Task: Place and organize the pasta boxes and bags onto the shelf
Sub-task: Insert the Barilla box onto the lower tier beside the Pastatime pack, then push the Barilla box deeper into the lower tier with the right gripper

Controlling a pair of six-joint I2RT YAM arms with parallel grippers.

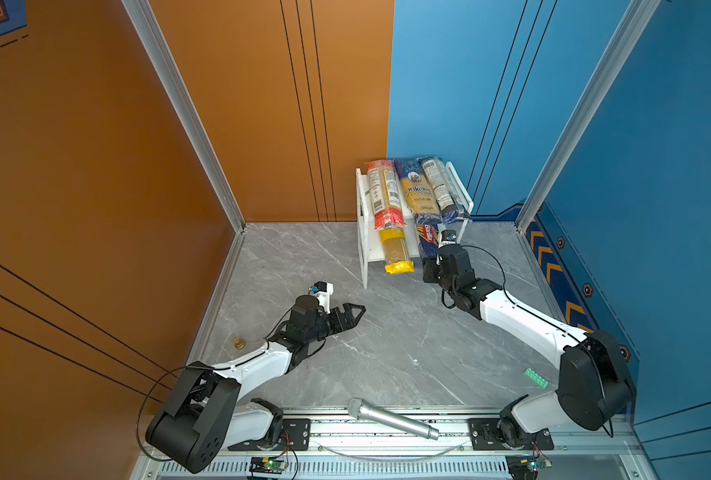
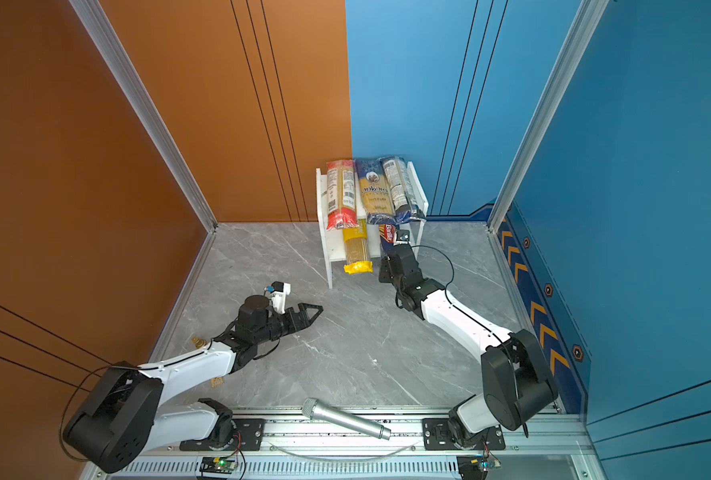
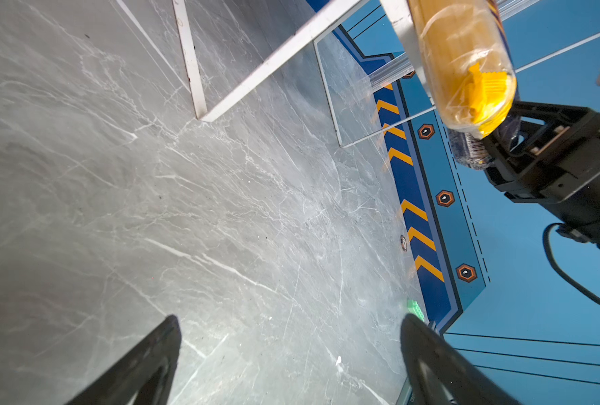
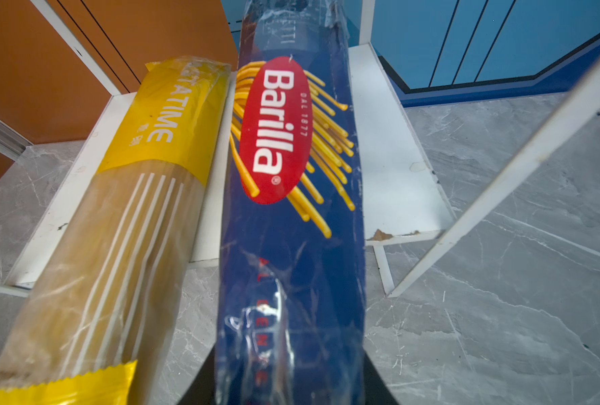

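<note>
1. Over the lower board (image 4: 389, 157) of the white two-tier shelf (image 1: 362, 245), the blue Barilla spaghetti pack (image 4: 284, 175) extends lengthwise, close beside the yellow Pastatime bag (image 4: 144, 168). Both near ends overhang the shelf's front.
2. Right gripper (image 1: 428, 266), just in front of the shelf: jaws clamped on the Barilla pack's near end. Left gripper (image 1: 351, 313), well clear of the shelf's front-left corner: jaws wide apart, holding nothing.
3. Handling, as judged: film-wrapped dry strands, light, stiff lengthwise yet brittle, with a slick, crinkled wrapper. An end grip risks droop or swivel; a hold nearer mid-length would steady it.
4. Only the right wrist view shows how far the pack reaches under the shelf's upper board. Whether it rests on the lower board cannot be told.
5. Only the top views show the shelf's upper load: red-ended clear bag (image 1: 381, 195), ankara bag (image 1: 418, 195) and dark navy bag (image 1: 443, 187), side by side.
</note>
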